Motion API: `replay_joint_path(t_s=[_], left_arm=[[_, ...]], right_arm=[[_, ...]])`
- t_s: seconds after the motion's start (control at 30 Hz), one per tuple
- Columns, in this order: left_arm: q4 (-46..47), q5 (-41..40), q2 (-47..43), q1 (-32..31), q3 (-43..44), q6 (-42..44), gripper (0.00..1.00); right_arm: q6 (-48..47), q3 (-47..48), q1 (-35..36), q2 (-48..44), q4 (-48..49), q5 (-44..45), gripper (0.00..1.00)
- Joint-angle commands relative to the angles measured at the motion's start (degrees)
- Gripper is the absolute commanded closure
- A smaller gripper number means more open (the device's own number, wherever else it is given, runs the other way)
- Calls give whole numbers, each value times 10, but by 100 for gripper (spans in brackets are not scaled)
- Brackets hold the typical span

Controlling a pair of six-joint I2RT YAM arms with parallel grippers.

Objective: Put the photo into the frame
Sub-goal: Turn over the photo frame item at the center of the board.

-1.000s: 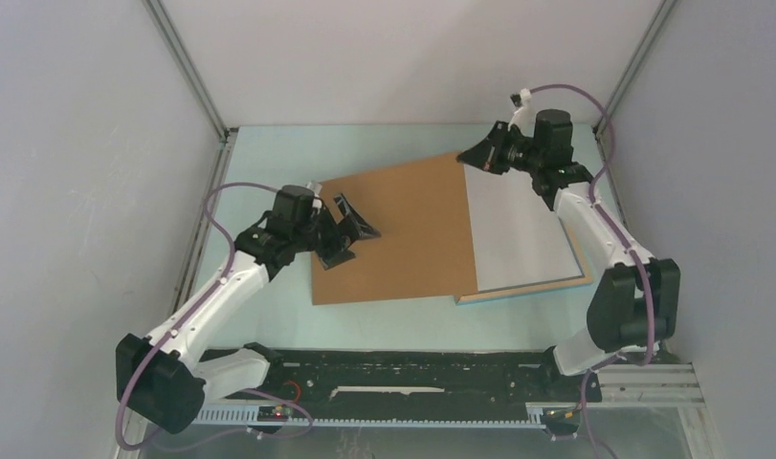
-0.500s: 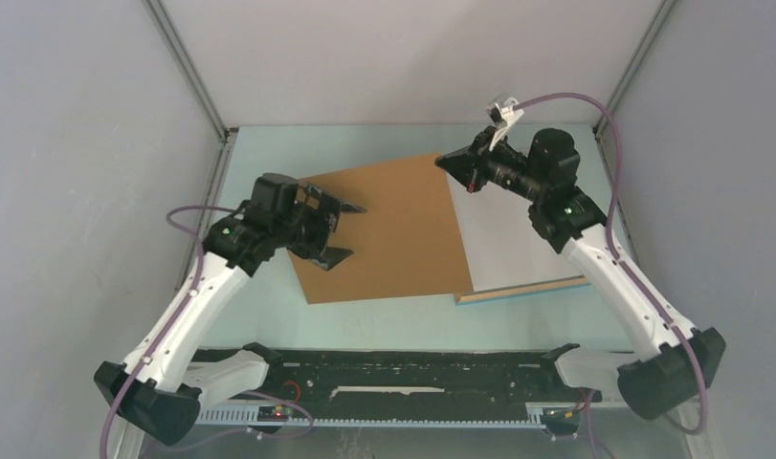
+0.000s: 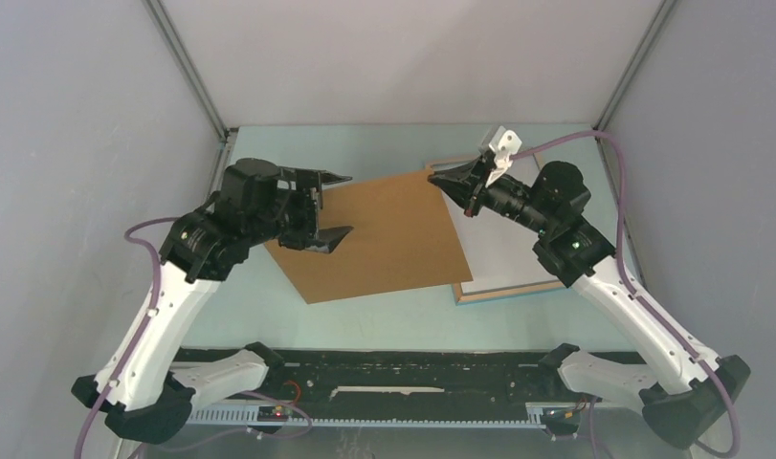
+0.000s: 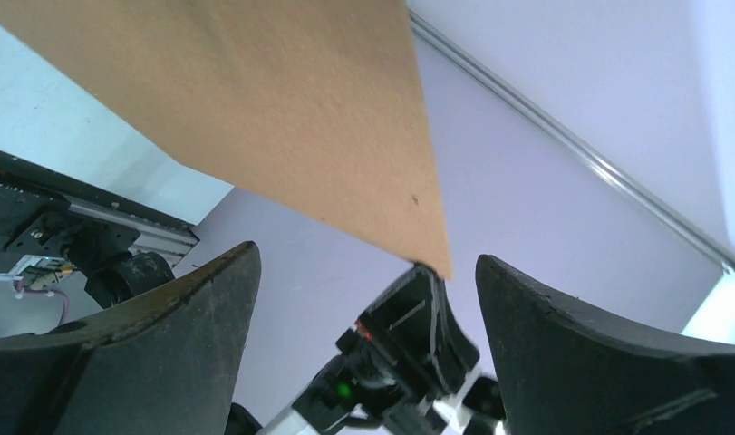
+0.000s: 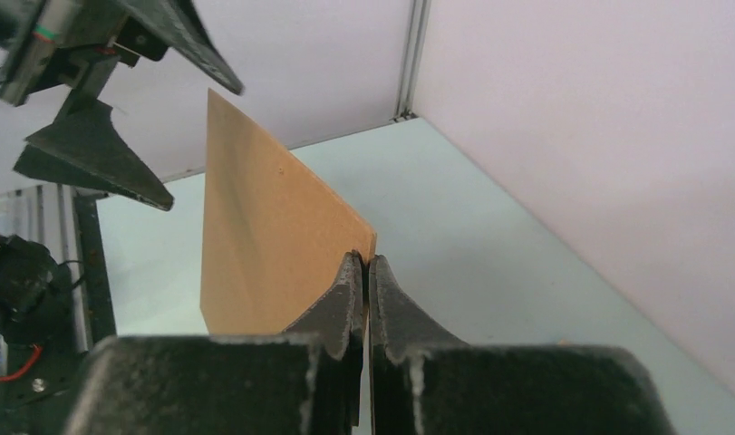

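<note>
We are holding the one brown backing board (image 3: pixel 384 234) tilted up off the bench (image 3: pixel 365 143), its corner pinched in our right claw (image 3: pixel 433 176), which is clamped shut on it, apparently to uncover the frame. Our left claw (image 3: pixel 334 206), the second of two, is gaping wide at the board's opposite edge, gripping nothing. The single frame (image 3: pixel 522 286) is lying flat just below the right claw. A pale sheet (image 3: pixel 506 251) is filling it, and we cannot tell whether that is the photo.
</note>
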Motion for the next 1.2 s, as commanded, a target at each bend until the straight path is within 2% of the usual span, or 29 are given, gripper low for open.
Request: replay_joint_path(t_s=[0.0, 0.3, 0.57, 0.7, 0.83, 1.1, 1.17], left_arm=[[-38, -39, 5, -12, 16, -68, 6], [-41, -62, 38, -14, 45, -91, 10], [-74, -87, 19, -57, 36, -91, 32], [-112, -97, -1, -91, 24, -104, 36], [-126, -90, -9, -100, 8, -97, 43], [-96, -96, -9, -101, -4, -50, 62], [-88, -91, 5, -100, 9, -33, 69]], right_arm=[[-98, -21, 38, -43, 35, 42, 100], [-180, -40, 117, -88, 8, 115, 100], [-236, -69, 198, -118, -1, 196, 100], [-264, -77, 241, -127, 3, 228, 100], [-279, -77, 263, -133, 10, 249, 100], [-315, -77, 338, -149, -14, 342, 100], [-324, -80, 360, -153, -15, 363, 100]])
